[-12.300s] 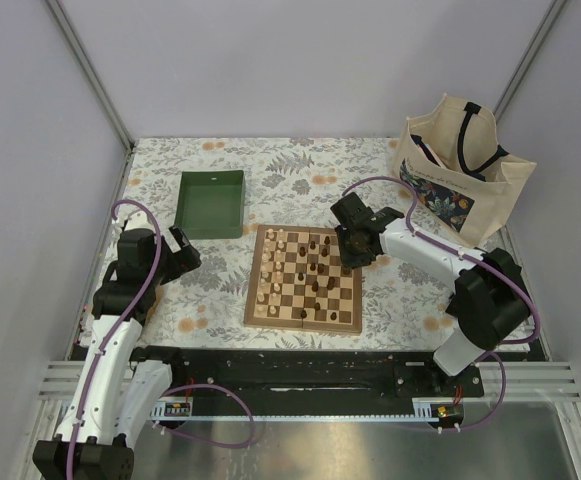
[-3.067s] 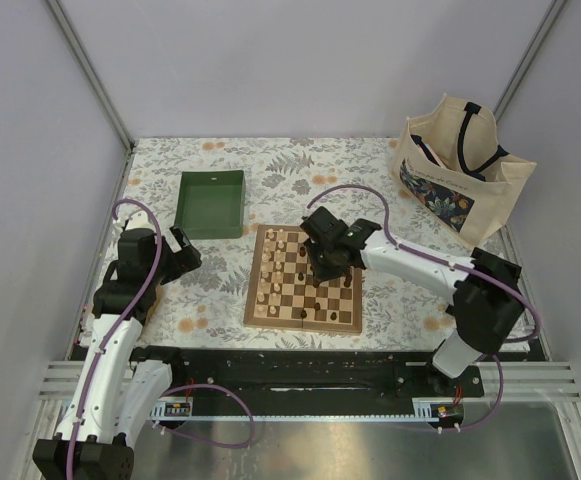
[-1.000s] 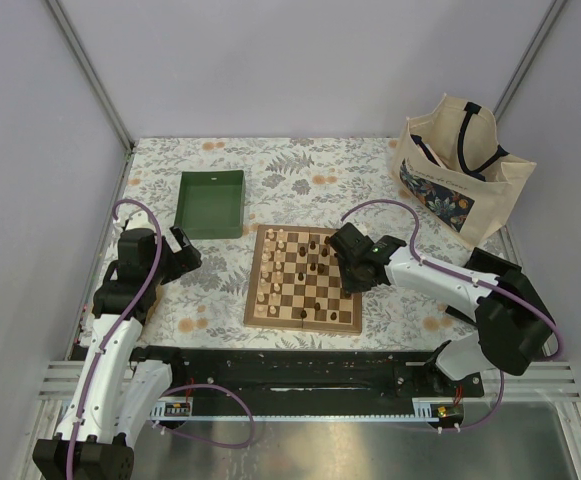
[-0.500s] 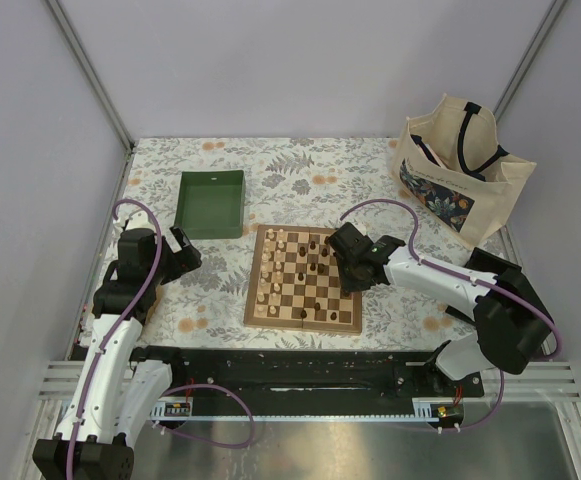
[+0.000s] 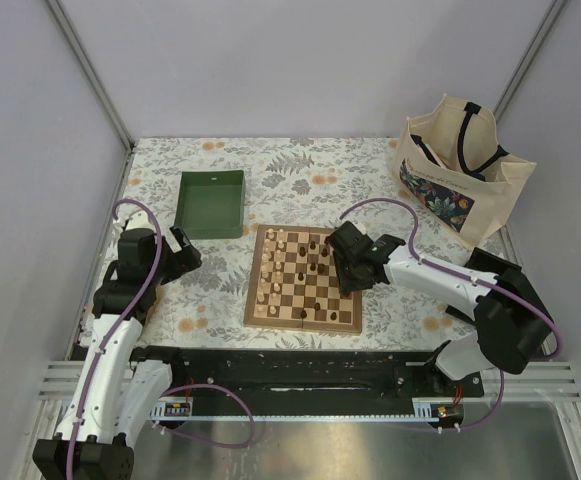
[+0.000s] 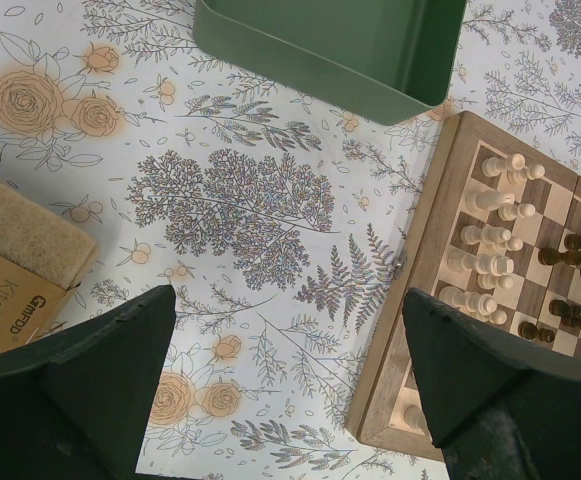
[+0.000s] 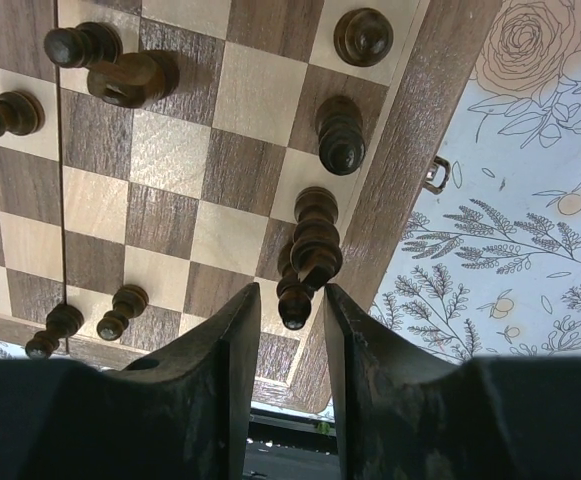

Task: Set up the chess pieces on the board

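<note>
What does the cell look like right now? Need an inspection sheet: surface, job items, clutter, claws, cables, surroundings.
Surface: table under a floral cloth.
Job's things: board lies open mid-table; pale pieces stand toward its left side, dark pieces are spread over the rest.
Clutter: green tray beyond the board's left corner; tote bag far right; packaged pad by the left arm.
Claws: left claw open, holding nothing, over the cloth; right claw narrowly parted around a dark piece at the board's right edge, no grip seen.
Cables: purple cables loop along both arms; no snag seen.
Surroundings: pale walls; nothing else seen.
</note>
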Tool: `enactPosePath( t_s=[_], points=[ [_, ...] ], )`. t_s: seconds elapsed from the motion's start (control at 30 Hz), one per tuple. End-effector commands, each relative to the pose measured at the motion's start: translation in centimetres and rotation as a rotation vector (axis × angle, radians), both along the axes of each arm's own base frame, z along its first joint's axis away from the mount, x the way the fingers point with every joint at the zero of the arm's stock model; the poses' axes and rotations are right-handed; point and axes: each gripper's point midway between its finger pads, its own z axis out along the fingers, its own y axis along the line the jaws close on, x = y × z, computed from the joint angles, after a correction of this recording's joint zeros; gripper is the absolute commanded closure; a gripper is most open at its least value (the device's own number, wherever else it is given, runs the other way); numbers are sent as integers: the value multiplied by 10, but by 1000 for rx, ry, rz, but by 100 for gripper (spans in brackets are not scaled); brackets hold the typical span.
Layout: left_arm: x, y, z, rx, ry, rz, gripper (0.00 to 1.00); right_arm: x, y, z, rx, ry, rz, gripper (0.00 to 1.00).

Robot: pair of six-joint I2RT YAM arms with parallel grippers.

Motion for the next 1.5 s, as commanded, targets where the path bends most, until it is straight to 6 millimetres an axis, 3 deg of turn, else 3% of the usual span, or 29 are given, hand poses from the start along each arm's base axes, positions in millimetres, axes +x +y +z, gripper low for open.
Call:
enactPosePath(
  t_s=[0.0, 0.33, 0.5, 0.73, 0.97, 1.47],
  points=[
    [11, -2, 16, -11, -66, -13, 1, 10, 8, 30, 56, -48, 2, 59],
    [11, -2, 16, -10, -68, -10, 1, 15, 23, 83, 196, -142, 9, 55],
    [11, -2, 17, -10, -69, -14, 1, 30, 39, 86, 196, -152, 50, 52],
    [10, -2, 18, -10, -72, -11, 1, 42, 65, 65, 169, -66, 141, 47],
    [10, -2, 17, -11, -72, -13, 1, 55, 67, 40, 86, -46, 164, 47],
    [10, -2, 17, -10, -71, -14, 1, 70, 69, 20, 0, -48, 226, 46]
  ],
)
